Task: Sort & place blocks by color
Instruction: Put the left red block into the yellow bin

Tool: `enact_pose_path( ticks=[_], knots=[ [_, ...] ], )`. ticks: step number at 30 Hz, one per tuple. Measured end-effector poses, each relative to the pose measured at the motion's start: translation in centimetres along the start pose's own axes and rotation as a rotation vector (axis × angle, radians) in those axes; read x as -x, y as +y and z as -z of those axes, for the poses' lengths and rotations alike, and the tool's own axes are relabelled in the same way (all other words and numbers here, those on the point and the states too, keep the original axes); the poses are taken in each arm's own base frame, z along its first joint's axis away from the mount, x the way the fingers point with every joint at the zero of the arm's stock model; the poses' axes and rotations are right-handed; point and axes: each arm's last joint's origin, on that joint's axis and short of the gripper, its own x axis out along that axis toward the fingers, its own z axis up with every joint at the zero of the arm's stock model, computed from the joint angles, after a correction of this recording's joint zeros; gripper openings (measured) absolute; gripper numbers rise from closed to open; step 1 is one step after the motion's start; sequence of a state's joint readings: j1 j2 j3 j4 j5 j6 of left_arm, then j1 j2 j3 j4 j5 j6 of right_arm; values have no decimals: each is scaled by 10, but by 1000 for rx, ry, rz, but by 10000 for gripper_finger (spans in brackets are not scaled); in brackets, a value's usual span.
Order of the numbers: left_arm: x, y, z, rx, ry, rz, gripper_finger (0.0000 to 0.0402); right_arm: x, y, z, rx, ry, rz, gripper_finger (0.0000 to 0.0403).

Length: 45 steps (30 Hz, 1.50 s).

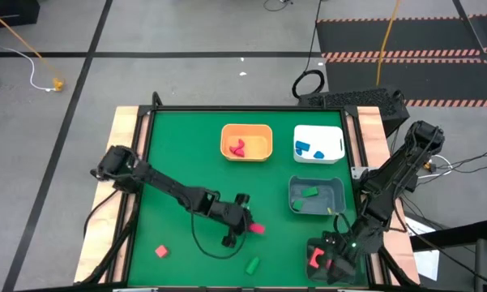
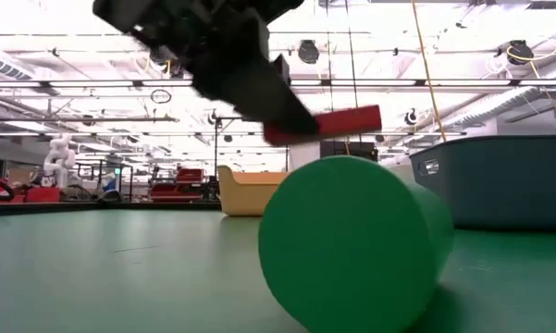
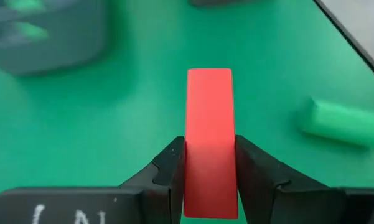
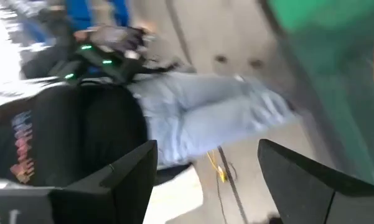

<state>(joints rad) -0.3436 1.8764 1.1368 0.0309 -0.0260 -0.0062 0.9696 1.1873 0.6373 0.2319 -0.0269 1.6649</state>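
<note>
My left gripper (image 1: 245, 221) hovers over the near middle of the green table, shut on a red bar (image 1: 257, 228); the low view shows that bar (image 2: 333, 122) raised above the mat. A green block (image 1: 252, 264) lies on its side near the near edge and looms large in the low view (image 2: 352, 242). A red cube (image 1: 161, 251) rests near the near left corner. My right gripper (image 1: 328, 261) sits at the near right corner, open, with a red piece (image 1: 314, 259) beside it; nothing lies between its fingers in the right wrist view (image 4: 208, 171). My left gripper pinches the red bar between its two fingers, on the bar's long sides near one end (image 3: 210, 163). The bar lies along the fingers and its free end (image 3: 210, 81) sticks out past the fingertips. The bar is lifted clear of the table, about level.
An orange bin (image 1: 259, 130) holds red pieces, a white bin (image 1: 328, 131) holds blue pieces, and a grey bin (image 1: 334, 188) holds green pieces, at the far middle, the far right and the middle right in turn. A person in jeans (image 4: 193, 118) sits beyond the table's near right corner.
</note>
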Motion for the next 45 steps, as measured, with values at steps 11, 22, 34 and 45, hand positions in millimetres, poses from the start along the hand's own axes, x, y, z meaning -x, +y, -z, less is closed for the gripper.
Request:
enact_pose_path(
  ticks=[11, 22, 34, 45],
  knots=[
    [43, 85, -22, 52, -96, -332, 107, 5, 27, -22, 413, -224, -233, 270],
    [69, 166, -8, 203, -90, -531, 109, 12, 31, -48, 572, -354, -212, 270],
    [87, 211, 18, 433, -21, -630, 110, 40, 14, -62, 583, -461, -261, 270],
    [92, 219, 34, 554, 65, -650, 115, 47, 3, -71, 608, -533, -310, 270]
  ],
)
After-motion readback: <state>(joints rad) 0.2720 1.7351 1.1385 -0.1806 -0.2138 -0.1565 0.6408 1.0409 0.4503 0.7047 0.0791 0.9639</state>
